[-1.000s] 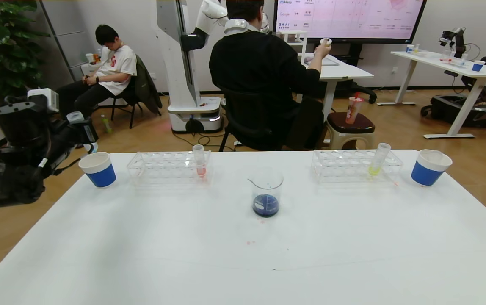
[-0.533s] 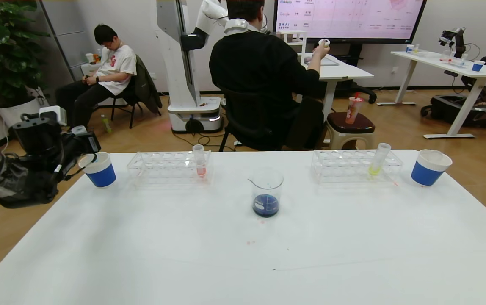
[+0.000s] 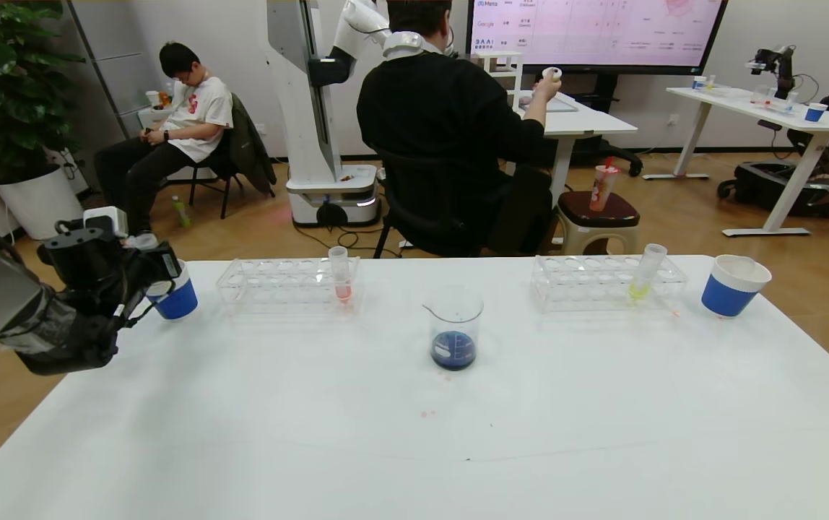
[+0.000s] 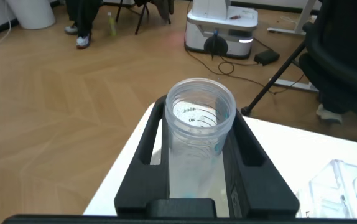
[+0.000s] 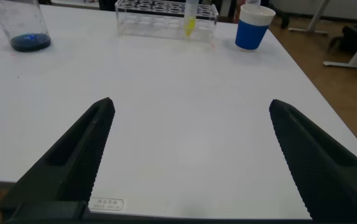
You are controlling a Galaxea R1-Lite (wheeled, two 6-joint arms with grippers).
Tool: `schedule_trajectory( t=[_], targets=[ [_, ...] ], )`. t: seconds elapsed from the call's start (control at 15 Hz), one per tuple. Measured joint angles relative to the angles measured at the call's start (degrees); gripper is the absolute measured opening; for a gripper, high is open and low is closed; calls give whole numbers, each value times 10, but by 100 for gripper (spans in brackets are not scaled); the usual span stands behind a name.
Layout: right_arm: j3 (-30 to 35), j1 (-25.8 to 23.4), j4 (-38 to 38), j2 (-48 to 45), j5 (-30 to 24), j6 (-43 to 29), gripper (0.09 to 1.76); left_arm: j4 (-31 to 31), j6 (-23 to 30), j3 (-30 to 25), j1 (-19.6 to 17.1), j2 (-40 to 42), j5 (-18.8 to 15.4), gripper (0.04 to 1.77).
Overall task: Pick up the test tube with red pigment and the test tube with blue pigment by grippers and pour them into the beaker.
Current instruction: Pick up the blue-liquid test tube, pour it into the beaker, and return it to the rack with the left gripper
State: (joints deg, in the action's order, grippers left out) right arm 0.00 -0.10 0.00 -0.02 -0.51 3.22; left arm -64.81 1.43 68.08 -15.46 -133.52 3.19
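My left gripper [image 3: 158,263] [image 4: 200,109] is at the table's far left corner, just over the left paper cup [image 3: 178,300]. It is shut on the test tube with blue pigment [image 4: 198,124], which is clear and nearly empty, with only blue drops on its wall. Its rim also shows in the head view [image 3: 144,240]. The beaker [image 3: 454,328] stands mid-table with dark blue liquid and also shows in the right wrist view [image 5: 23,25]. The red tube is in the left clear rack. My right gripper [image 5: 191,106] is open and empty above the table's near right part, out of the head view.
The left clear rack [image 3: 270,285] holds the tube of pale pinkish-red liquid [image 3: 341,274]. A second rack [image 3: 588,282] holds a yellow-green tube [image 3: 645,271]. Another blue-and-white cup [image 3: 732,285] stands at the far right. Small pink spots [image 3: 425,414] mark the table. People sit behind the table.
My left arm has come down and moved right with the tube, from above and left of the left paper cup to right at it. Nothing else on the table moved.
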Motion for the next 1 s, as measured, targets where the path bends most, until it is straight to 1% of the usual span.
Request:
schedule_trajectory(
  t=[0.53,0.6,0.67,0.8,0.87,0.93,1.0],
  targets=[
    [0,0,0,0,0,0,174,-3,-1,-14,-1,0,0,50],
    [0,0,0,0,0,0,174,-2,-1,-16,-1,2,0,57],
    [0,0,0,0,0,0,174,-1,-1,-18,0,5,0,80],
    [0,0,0,0,0,0,174,-1,-1,-24,-1,11,0,152],
    [0,0,0,0,0,0,174,-1,-1,-25,0,15,0,170],
    [0,0,0,0,0,0,174,0,-1,-25,0,18,0,174],
    [0,0,0,0,0,0,174,0,-1,-25,1,24,0,174]
  ],
)
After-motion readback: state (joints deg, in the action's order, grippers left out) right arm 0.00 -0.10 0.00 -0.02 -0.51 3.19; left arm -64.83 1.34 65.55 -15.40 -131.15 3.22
